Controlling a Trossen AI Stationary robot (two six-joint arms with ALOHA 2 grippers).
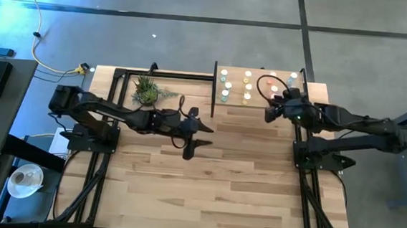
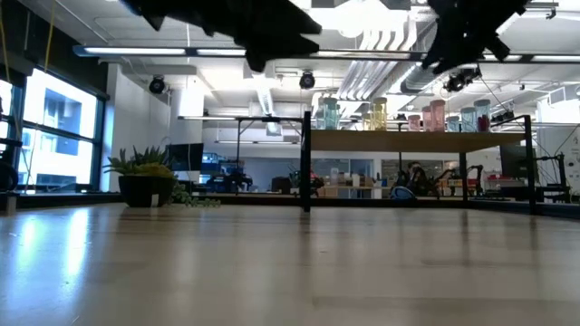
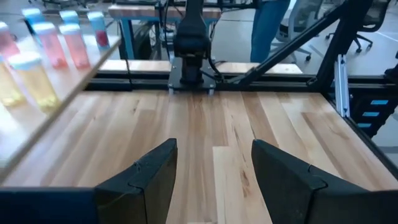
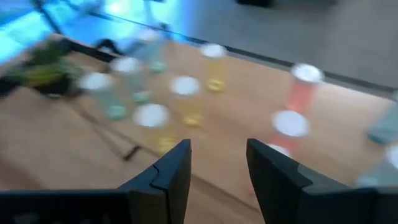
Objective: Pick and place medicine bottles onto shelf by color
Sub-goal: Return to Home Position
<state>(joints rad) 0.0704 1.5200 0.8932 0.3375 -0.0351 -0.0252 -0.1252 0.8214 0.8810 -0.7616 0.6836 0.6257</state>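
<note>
White-capped yellow, pink, teal medicine bottles (image 1: 248, 87) line the shelf (image 1: 236, 82); left and right jaws apart, empty.

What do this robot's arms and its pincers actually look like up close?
The left arm and right arm are slim, jointed and dark all over, almost black. The left gripper and right gripper each end in two dark, flat-sided wedge fingers with a small stepped notch along the edge. No markings show on them.
</note>
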